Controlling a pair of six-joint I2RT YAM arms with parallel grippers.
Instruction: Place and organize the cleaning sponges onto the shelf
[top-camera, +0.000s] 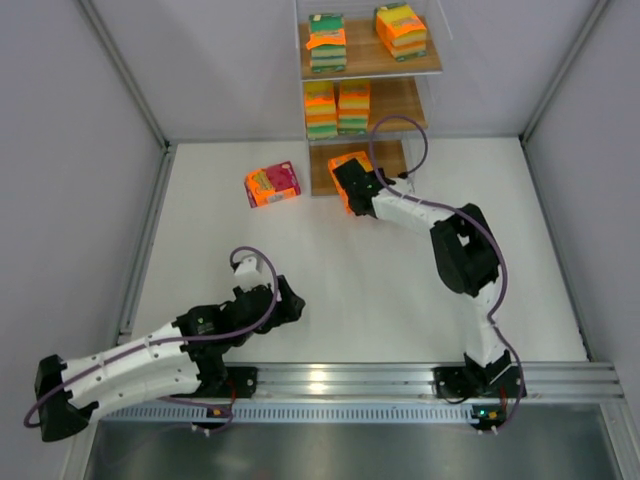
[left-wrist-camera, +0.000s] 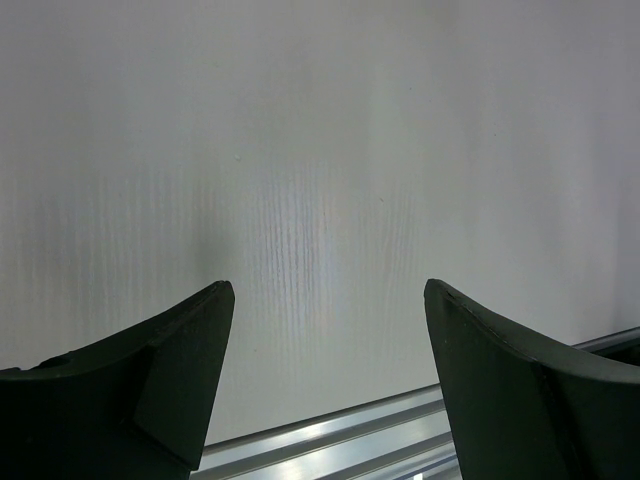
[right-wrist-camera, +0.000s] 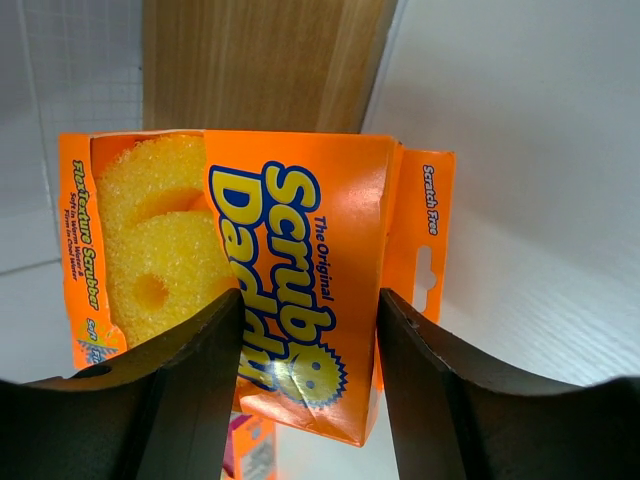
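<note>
Left gripper: hanging low over the bare table near the arm bases, jaws standing wide apart, gripping nothing
Right gripper: reaching to the foot of the shelf, fingers pressing both sides of the orange pack
Orange pack: sitting tilted at the front of the lowest board, its printed name running top to bottom in the wrist view, hang-tab edge pointing right
Pink-red pack: lying flat on the table, left of the shelf and apart from it, long axis running left to right, right end angling slightly back
Middle tier: middle-left pack and middle-right pack sitting side by side, long axes running front to back
Top tier: top-left pack and top-right pack sitting apart, the right one turning slightly askew
</note>
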